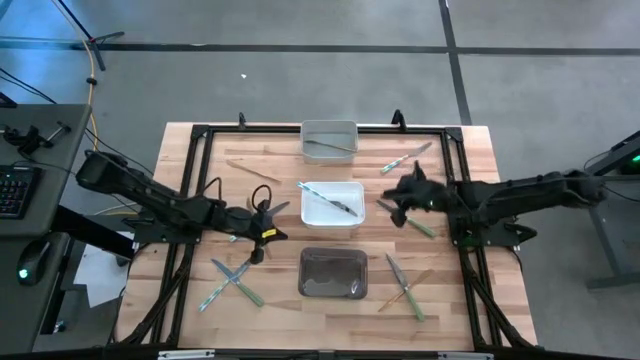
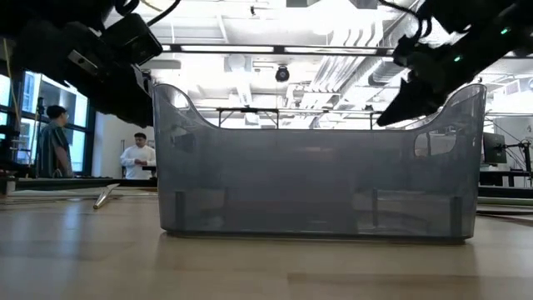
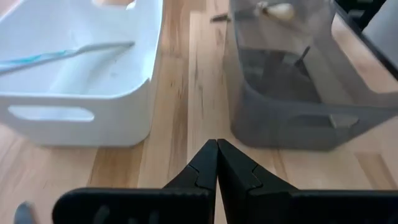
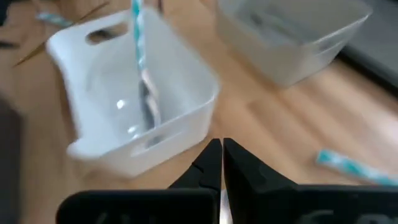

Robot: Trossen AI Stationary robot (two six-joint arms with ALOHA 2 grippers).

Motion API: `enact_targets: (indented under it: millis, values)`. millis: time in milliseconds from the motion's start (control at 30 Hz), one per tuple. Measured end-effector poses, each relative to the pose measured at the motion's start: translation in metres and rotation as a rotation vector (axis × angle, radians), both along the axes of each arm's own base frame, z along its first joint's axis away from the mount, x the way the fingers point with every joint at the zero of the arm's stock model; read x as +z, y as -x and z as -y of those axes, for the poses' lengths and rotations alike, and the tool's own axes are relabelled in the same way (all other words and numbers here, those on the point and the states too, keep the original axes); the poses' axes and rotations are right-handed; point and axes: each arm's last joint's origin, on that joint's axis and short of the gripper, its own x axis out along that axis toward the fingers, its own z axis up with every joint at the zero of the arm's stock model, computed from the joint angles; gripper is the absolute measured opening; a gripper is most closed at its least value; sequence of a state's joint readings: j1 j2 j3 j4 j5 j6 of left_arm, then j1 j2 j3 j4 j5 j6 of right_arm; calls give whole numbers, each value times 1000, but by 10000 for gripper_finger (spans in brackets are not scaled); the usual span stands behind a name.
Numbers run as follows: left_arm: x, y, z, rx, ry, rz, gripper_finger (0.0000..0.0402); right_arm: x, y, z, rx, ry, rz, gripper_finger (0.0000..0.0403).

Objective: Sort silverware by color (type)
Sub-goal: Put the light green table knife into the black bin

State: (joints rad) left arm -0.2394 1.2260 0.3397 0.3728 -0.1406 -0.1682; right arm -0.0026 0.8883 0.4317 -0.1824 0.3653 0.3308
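Note:
My left gripper [image 1: 266, 228] hovers shut and empty over bare table between the white bin [image 1: 352, 190] and the dark grey bin [image 1: 332, 252]; its wrist view shows the shut fingertips [image 3: 216, 150] with both bins ahead. My right gripper [image 1: 398, 203] is shut and empty just right of the white bin [image 4: 186, 118]. A blue-handled piece [image 4: 140, 56] lies in that bin, one end leaning on the rim. A tan piece [image 1: 330, 146] lies in the clear far bin [image 1: 329, 126]. Loose silverware lies flat on the table: a crossed pair [image 1: 232, 280], another pair [image 1: 405, 287], one [image 1: 406, 160], one [image 1: 421, 227].
A black frame [image 1: 200, 130] runs around the wooden table. A blue-handled piece [image 4: 354, 168] lies on the wood near my right gripper. A thin tan piece [image 1: 252, 169] lies far left. In the low view the dark grey bin [image 2: 316, 167] fills the middle; people stand in the room behind.

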Motion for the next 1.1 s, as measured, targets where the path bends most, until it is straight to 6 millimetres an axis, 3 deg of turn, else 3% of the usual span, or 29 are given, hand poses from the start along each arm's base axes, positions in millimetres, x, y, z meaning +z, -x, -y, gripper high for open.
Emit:
enact_targets:
  millis: [300,600,900,1100]
  values:
    - [-12,7,2,-31,19,107,0,11,5,-62,47,-229,-183,0]
    - [-21,17,0,-17,44,131,0,16,-7,-115,-81,-375,-481,9]
    - [-22,17,-1,-13,35,129,0,0,-21,-158,-191,-570,-702,112]
    - [-21,17,0,-5,56,130,0,-18,-28,-174,-195,-635,-760,178]
